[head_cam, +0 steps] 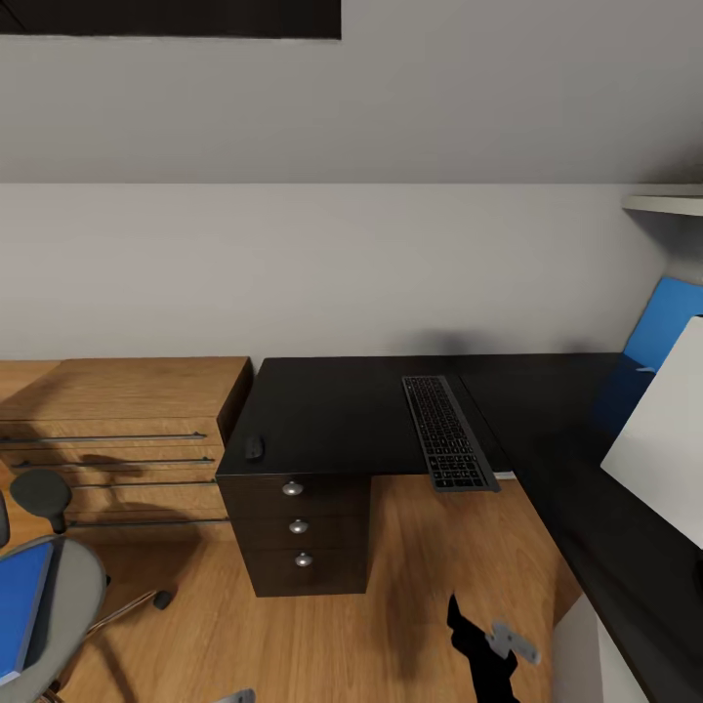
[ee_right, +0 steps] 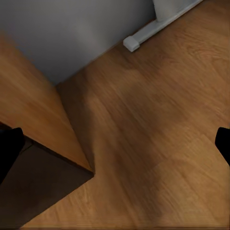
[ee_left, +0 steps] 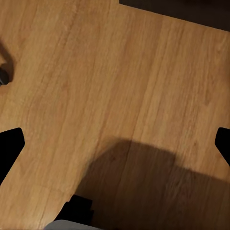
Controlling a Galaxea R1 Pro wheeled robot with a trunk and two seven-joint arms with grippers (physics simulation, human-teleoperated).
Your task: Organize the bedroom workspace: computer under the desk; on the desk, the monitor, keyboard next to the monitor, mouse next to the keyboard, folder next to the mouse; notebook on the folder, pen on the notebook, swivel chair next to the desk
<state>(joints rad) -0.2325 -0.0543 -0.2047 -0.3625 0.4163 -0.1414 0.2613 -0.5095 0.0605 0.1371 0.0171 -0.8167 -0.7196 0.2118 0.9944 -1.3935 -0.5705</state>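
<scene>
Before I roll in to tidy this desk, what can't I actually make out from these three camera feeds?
- Monitor: head view, cut off by the right edge; just its white back shows, stand unseen.
- Folder on the swivel chair: head view, cropped by the left edge.
- Blue object behind the monitor: partly hidden, identity unclear.
- Mouse: too small for detail.
- Both grippers: wrist views show fingertips at the edges, over floor.

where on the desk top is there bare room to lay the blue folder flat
Widest bare patch of the desk: between the mouse at its left edge and the keyboard. Another narrower strip right of the keyboard. It gets crowded at the right, by the monitor.
</scene>
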